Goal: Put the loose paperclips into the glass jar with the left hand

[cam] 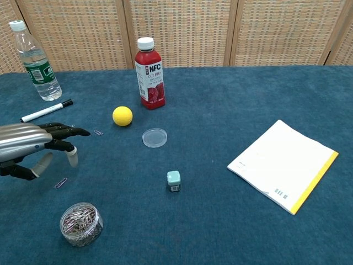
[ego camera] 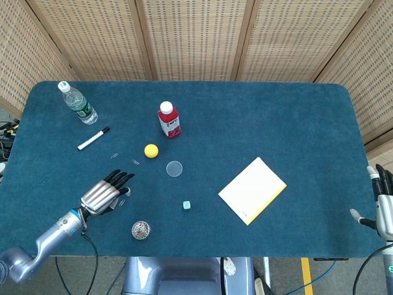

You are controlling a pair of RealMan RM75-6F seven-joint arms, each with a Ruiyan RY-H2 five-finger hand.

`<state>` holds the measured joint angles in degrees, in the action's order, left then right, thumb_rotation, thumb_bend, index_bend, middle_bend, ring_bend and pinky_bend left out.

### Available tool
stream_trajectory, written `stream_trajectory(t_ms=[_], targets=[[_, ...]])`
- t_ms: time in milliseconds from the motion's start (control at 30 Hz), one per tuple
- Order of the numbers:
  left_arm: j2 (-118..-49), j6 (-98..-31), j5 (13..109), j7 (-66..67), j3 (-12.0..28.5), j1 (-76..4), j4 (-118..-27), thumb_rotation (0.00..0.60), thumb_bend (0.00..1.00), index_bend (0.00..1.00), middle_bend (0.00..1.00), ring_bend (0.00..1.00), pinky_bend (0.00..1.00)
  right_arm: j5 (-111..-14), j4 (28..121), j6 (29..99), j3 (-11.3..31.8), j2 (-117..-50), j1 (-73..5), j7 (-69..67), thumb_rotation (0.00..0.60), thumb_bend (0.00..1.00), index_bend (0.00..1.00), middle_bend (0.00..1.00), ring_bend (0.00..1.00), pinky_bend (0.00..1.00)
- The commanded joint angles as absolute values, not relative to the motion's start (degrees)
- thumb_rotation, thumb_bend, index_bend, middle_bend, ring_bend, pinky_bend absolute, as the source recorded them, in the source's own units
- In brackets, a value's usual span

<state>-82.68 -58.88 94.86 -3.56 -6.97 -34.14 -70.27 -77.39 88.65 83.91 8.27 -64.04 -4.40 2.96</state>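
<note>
The glass jar (ego camera: 141,230) (cam: 81,224) stands uncapped near the table's front edge and holds several paperclips. My left hand (ego camera: 103,193) (cam: 33,144) hovers behind and to the left of it, fingers spread and holding nothing. One loose paperclip (cam: 60,183) lies just below the hand in the chest view. Another paperclip (cam: 98,132) (ego camera: 136,162) lies beyond the fingertips, and a third (ego camera: 114,155) further left. My right hand (ego camera: 382,206) hangs off the table's right edge, fingers apart and empty.
The jar's round clear lid (ego camera: 175,168) (cam: 154,137) lies mid-table. A yellow ball (cam: 122,116), red juice bottle (cam: 149,74), water bottle (cam: 35,62) and marker (cam: 46,111) stand further back. A teal cube (cam: 174,180) and a notepad (cam: 282,164) lie to the right.
</note>
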Motion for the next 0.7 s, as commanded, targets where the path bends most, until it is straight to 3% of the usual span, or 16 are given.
stream_trajectory(t_ms=[33,700], targets=[[-83.33,-59.01,95.12,-4.17,-7.05,-34.14,-69.56,0.600,0.85,0.35,0.00,0.00,0.00,-77.34,88.64,83.85,8.28,-64.05,-4.43,2.99,0.600,0.00,0.00,0.00,0.00,0.00],[-84.11,-58.44,95.54,-1.58,-8.42,-33.26,-69.55,0.600,0.85,0.37,0.00,0.00,0.00,-77.19,88.57,83.73,8.32,-63.99,-4.39,2.69,0.600,0.00,0.00,0.00,0.00,0.00]])
